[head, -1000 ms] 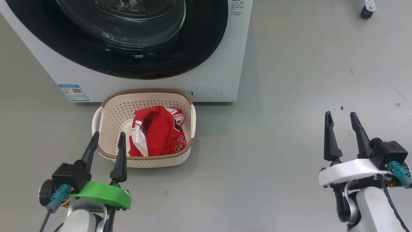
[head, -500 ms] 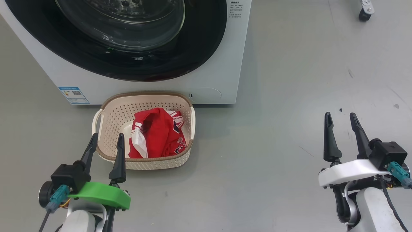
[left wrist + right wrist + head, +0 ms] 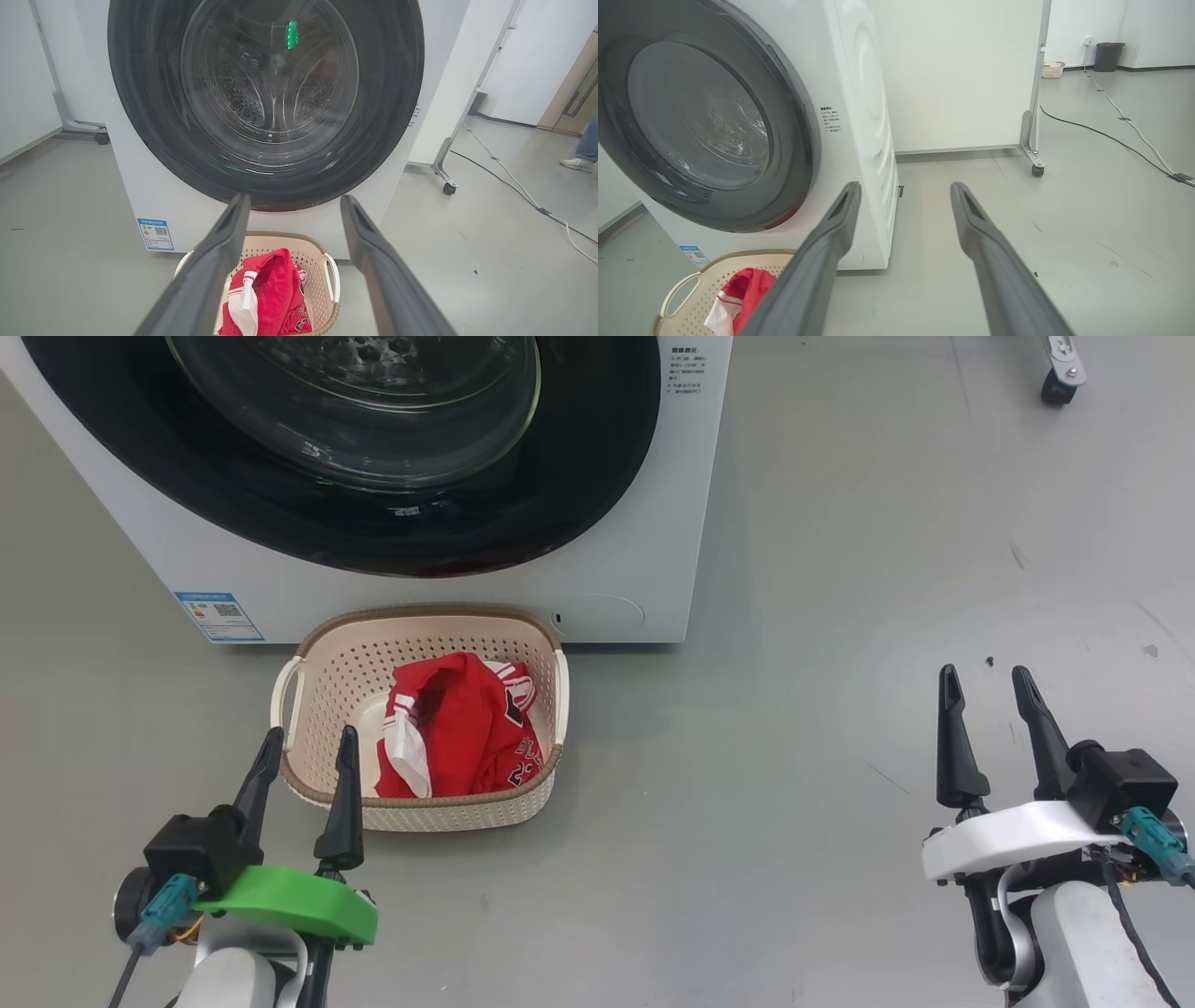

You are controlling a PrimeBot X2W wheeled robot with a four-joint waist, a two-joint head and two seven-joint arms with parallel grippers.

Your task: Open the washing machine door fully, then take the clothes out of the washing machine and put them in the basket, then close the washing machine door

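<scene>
Left tool (image 3: pixel 312 730), right tool (image 3: pixel 985 670) both hanging empty, fingers apart. Clothes (image 3: pixel 467 728) lying in basket (image 3: pixel 448 814), just before washing machine (image 3: pixel 635 588). Door (image 3: pixel 597 448) looking shut, latch unclear. Risk: left tool hovering near basket rim, clipping it on forward move, shoving basket.

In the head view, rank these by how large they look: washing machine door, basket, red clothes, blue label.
1. washing machine door, largest even though the top edge crops it
2. basket
3. red clothes
4. blue label
None look alike.
</scene>
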